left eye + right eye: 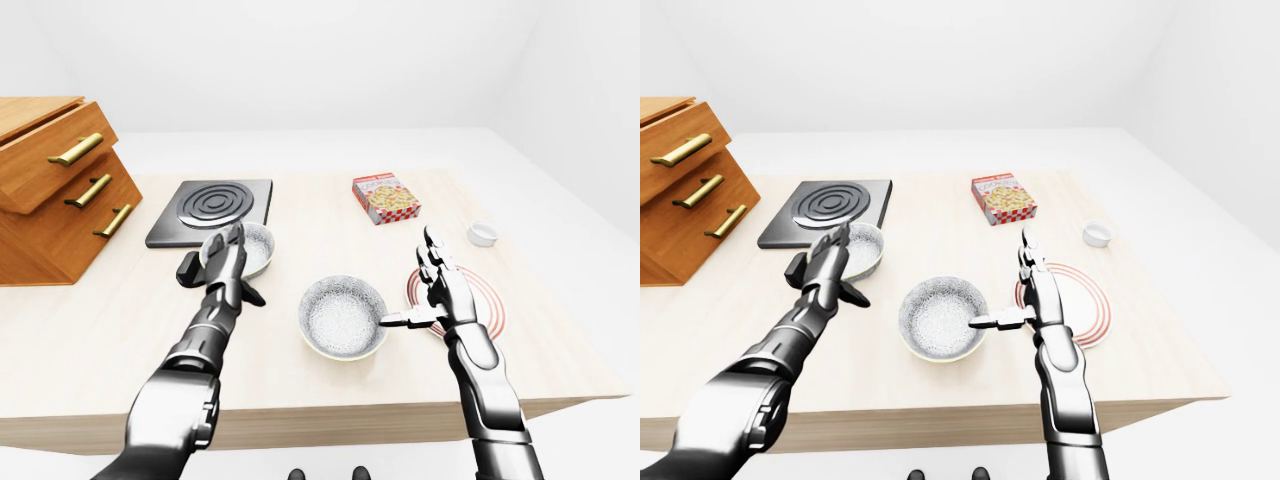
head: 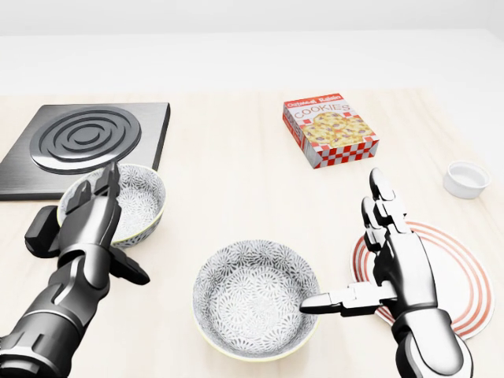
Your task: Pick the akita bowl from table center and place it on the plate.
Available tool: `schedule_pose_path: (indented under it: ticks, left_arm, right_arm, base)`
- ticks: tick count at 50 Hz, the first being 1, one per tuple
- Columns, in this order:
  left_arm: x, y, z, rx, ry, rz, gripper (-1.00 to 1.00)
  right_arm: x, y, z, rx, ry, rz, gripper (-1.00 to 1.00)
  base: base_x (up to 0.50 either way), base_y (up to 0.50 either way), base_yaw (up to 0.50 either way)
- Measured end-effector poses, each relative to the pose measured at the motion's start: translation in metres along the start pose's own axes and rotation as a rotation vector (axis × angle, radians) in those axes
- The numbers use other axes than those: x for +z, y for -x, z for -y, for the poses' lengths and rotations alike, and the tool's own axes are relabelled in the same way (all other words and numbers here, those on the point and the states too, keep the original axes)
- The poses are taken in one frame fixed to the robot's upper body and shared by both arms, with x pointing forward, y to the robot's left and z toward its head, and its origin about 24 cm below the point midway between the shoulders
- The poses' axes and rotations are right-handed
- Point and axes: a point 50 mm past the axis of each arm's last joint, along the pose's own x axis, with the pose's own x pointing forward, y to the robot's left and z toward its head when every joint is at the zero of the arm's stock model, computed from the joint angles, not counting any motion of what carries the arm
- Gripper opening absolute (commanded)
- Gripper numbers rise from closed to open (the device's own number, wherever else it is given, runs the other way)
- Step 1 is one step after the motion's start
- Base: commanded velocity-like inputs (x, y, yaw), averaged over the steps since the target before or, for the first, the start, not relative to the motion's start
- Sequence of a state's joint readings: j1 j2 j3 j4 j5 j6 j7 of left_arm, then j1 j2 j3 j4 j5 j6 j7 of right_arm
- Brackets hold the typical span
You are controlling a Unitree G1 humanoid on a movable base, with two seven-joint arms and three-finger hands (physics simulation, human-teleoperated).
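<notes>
Patterned second bowl point(image 2: 130, 201) behind left robot hand point(image 2: 83, 224), beside stove plate point(image 2: 87, 146).

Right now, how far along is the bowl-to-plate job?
Nothing is placed: the plate holds no bowl. In hand: the open right hand is beside the center bowl, thumb near its rim, not gripping. The left hand hovers over a second bowl. Left: grasp, lift, place.
</notes>
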State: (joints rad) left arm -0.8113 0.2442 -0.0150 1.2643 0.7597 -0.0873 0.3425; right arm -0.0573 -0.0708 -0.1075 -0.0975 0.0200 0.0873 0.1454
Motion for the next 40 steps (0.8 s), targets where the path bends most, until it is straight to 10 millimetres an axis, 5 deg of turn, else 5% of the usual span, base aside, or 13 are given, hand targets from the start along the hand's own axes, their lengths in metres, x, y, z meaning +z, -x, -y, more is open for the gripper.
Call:
schedule_pose_path:
  ticks: [7, 9, 11, 13, 14, 15, 17, 40]
  left_arm:
    - [-0.002, 0.004, 0.01, -0.032, -0.042, 0.0, 1.0]
    - [-0.002, 0.005, 0.013, -0.041, -0.052, 0.0, 0.92]
    - [-0.003, 0.006, 0.015, -0.048, -0.06, 0.0, 0.55]
    - [-0.003, 0.007, 0.017, -0.056, -0.066, 0.0, 0.55]
    - [-0.003, 0.007, 0.018, -0.06, -0.069, 0.0, 0.22]
    - [-0.004, 0.008, 0.019, -0.062, -0.072, 0.0, -0.52]
    - [-0.004, 0.008, 0.02, -0.068, -0.076, 0.001, -1.0]
    - [0.0, 0.009, 0.022, -0.09, -0.109, 0.025, -1.0]
  right_arm:
    - [0.0, 0.0, 0.0, 0.0, 0.0, -0.001, 1.0]
    - [0.0, -0.001, 0.0, 0.0, -0.001, -0.001, 1.0]
    - [0.0, -0.001, -0.001, 0.0, -0.001, 0.0, 1.0]
    - [0.0, -0.001, -0.001, 0.0, -0.001, 0.0, 1.0]
    - [0.0, -0.001, -0.001, 0.0, -0.001, 0.001, 1.0]
    - [0.0, -0.002, -0.001, 0.0, -0.001, 0.001, 1.0]
    - [0.0, -0.002, -0.001, 0.001, -0.001, 0.001, 1.0]
    - [-0.001, 0.0, -0.001, 0.008, -0.003, -0.005, 1.0]
  base:
    - [0.0, 0.0, 0.0]
    - [0.0, 0.0, 0.0]
    - [0.0, 0.0, 0.0]
    - [0.0, 0.0, 0.0]
    - [0.0, 0.0, 0.0]
    - [0.0, 0.0, 0.0]
    - [0.0, 0.0, 0.0]
    - [0.0, 0.0, 0.0]
